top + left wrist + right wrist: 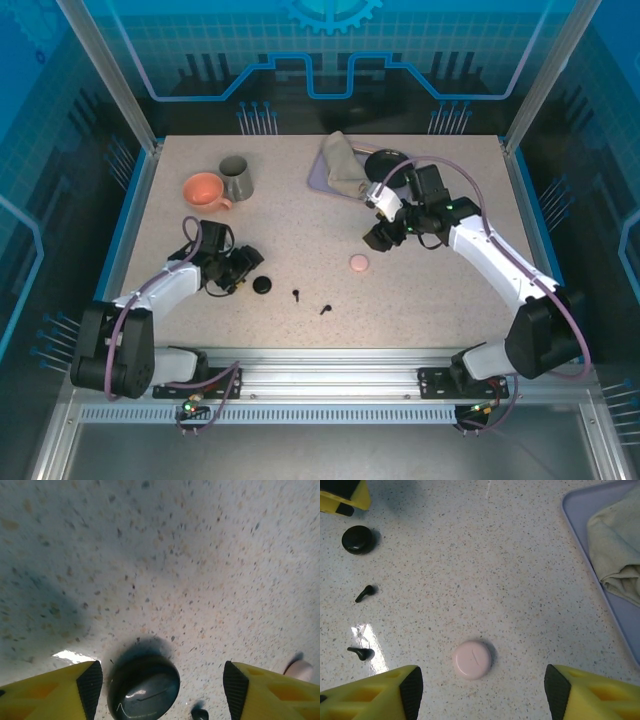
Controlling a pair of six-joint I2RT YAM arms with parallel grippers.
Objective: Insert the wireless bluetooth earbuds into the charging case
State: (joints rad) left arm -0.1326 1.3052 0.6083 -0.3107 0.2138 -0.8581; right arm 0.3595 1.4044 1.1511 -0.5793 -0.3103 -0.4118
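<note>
The left gripper (161, 685) is released, with the black case (144, 687) just ahead of its fingers, probably staged for a steadying grasp. The right gripper (480, 690) is also released, with the pink case (472, 659) just ahead between its fingers. Two black earbuds (365, 593) lie loose outside its span.
</note>
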